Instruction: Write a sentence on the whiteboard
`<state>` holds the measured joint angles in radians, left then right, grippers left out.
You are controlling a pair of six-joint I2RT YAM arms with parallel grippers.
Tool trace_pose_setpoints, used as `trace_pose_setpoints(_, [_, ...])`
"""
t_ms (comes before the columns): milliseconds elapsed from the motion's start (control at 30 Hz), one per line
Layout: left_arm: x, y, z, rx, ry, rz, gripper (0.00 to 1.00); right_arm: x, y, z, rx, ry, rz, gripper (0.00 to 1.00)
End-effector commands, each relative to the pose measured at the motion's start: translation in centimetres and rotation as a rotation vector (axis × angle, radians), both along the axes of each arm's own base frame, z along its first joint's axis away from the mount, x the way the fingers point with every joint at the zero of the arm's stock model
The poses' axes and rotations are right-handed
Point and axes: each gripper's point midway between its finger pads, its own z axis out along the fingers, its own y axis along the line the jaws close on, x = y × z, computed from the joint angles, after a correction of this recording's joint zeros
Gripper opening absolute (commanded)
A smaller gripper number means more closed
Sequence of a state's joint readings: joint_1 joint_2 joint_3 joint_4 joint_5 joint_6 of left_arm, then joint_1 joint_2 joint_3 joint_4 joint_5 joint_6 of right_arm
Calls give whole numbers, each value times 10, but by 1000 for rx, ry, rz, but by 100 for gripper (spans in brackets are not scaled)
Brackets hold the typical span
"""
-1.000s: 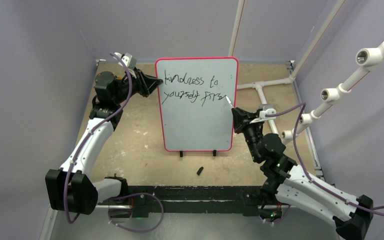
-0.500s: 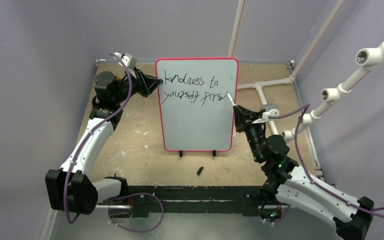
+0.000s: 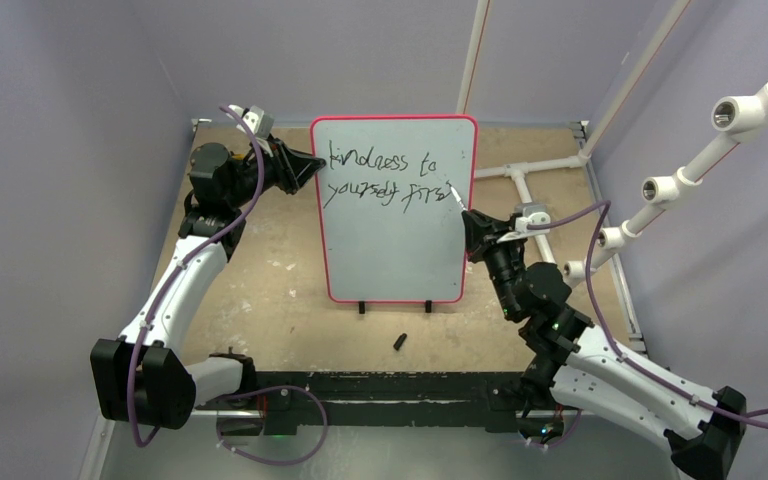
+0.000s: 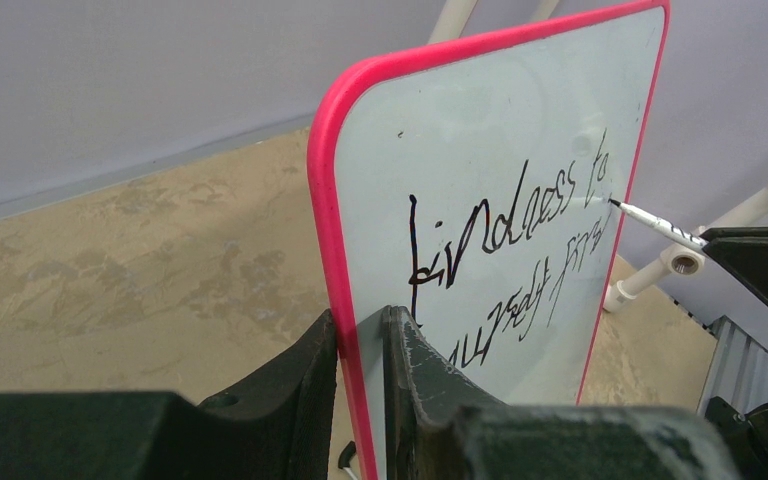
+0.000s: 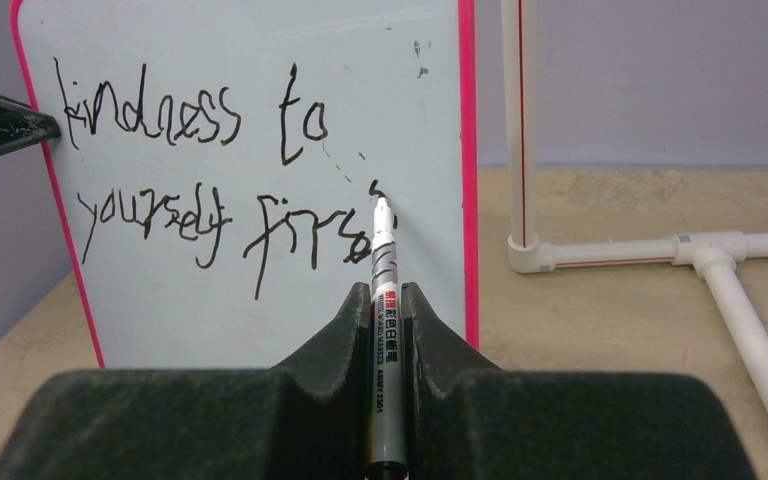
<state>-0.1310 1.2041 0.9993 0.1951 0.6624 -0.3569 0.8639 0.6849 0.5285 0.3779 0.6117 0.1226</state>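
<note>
The whiteboard stands upright mid-table, pale with a red-pink rim. The sentence is black script in two lines, "kindness to / yourself firs", also in the right wrist view and the left wrist view. My left gripper is shut on the board's left rim, one finger on each face. My right gripper is shut on a white marker. Its tip is at the board by the end of the second line.
A small black marker cap lies on the table in front of the board's black feet. A white pipe frame lies on the table behind right, with pipe fittings along the right wall.
My right gripper has barely moved with the marker, and the tip is still at the board by the end of the second line. The left arm has not moved.
</note>
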Motion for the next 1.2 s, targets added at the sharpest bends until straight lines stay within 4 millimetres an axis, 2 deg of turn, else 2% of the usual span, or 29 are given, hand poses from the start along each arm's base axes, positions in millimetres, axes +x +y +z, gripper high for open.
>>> trace_pose_setpoints(0, [-3, -2, -7, 8, 13, -15, 0, -3, -6, 1, 33, 27, -14, 0])
trace_pose_setpoints(500, [-3, -2, -7, 8, 13, -15, 0, -11, 1, -34, 27, 158, 37, 0])
trace_pose_setpoints(633, [-3, -2, -7, 8, 12, -14, 0, -11, -5, -28, 40, 140, 17, 0])
trace_pose_setpoints(867, [-3, -1, -8, 9, 15, -12, 0, -13, -11, -1, 65, 55, 11, 0])
trace_pose_setpoints(1000, [-3, -1, -9, 10, 16, -11, 0, -17, -15, 2, 81, 36, 13, 0])
trace_pose_setpoints(1167, [-2, -1, -9, 10, 16, -11, 0, -18, -20, -3, 76, 52, -3, 0])
